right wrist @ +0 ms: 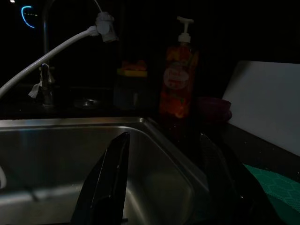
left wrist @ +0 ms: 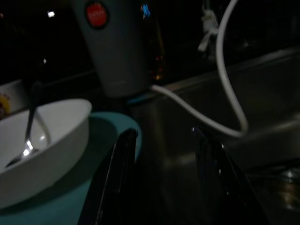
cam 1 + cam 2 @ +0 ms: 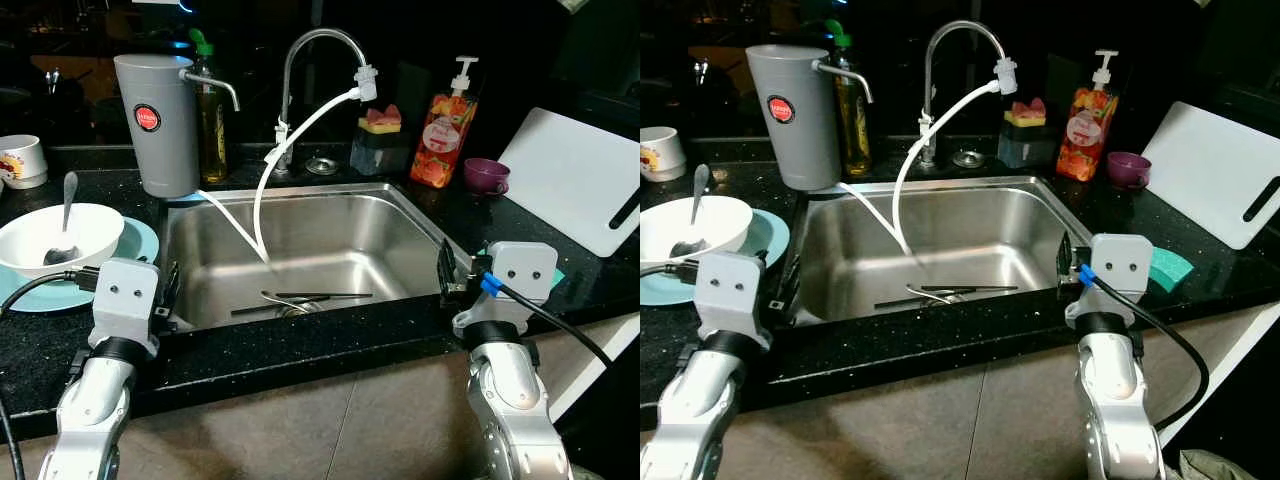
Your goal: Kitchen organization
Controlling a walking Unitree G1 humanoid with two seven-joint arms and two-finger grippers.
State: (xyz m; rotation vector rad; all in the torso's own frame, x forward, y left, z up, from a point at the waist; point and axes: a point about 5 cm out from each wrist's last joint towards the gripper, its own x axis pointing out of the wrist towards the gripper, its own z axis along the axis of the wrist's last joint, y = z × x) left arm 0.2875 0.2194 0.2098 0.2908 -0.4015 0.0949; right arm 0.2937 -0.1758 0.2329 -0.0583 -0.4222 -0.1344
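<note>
A steel sink (image 3: 300, 192) lies in the black counter in front of me. A spoon and dark chopsticks (image 3: 310, 297) rest on its bottom by the drain. At the left, a white bowl (image 3: 90, 230) holding a spoon (image 3: 66, 205) stands on a teal plate (image 3: 140, 242). My left gripper (image 3: 168, 285) hovers open at the sink's left front corner, beside the plate. My right gripper (image 3: 444, 268) is open at the sink's right rim, with nothing between its fingers (image 1: 108, 183).
A grey filter jug (image 3: 155, 120), an oil bottle (image 3: 210, 110) and a tap with a white hose (image 3: 300, 130) line the back. An orange soap dispenser (image 3: 445, 125), purple cup (image 3: 485, 176), white cutting board (image 3: 570, 180), green sponge (image 3: 1170, 265) and mug (image 3: 20, 160) stand around.
</note>
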